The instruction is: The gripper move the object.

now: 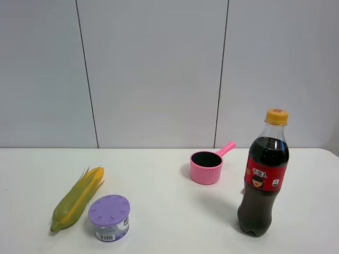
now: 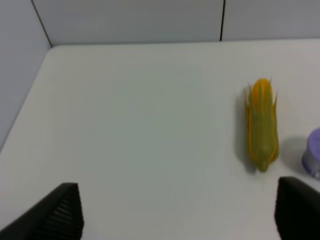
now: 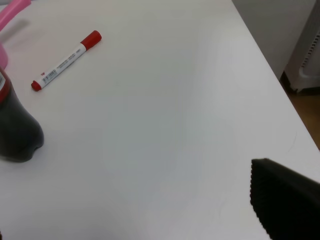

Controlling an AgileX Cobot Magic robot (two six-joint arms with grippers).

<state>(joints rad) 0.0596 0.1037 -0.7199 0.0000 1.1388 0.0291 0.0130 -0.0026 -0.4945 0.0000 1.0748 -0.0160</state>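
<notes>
The object, a small round tub (image 1: 109,217) with a lilac dimpled lid and a white-and-purple label, stands at the front left of the white table, just right of a corn cob. Neither gripper shows in the exterior high view. In the left wrist view my left gripper (image 2: 177,187) is open and empty, its black fingertips (image 2: 62,210) wide apart above bare table. The tub's edge (image 2: 314,157) shows at the frame's border, beyond the corn and apart from the gripper. In the right wrist view only one black finger (image 3: 285,200) of my right gripper shows, holding nothing.
A yellow-green corn cob (image 1: 78,198) lies next to the tub and also shows in the left wrist view (image 2: 262,125). A pink handled cup (image 1: 206,166) stands mid-table. A cola bottle (image 1: 263,174) stands front right. A red marker (image 3: 65,61) lies beyond the bottle base (image 3: 15,130). The table edge (image 3: 270,75) is near.
</notes>
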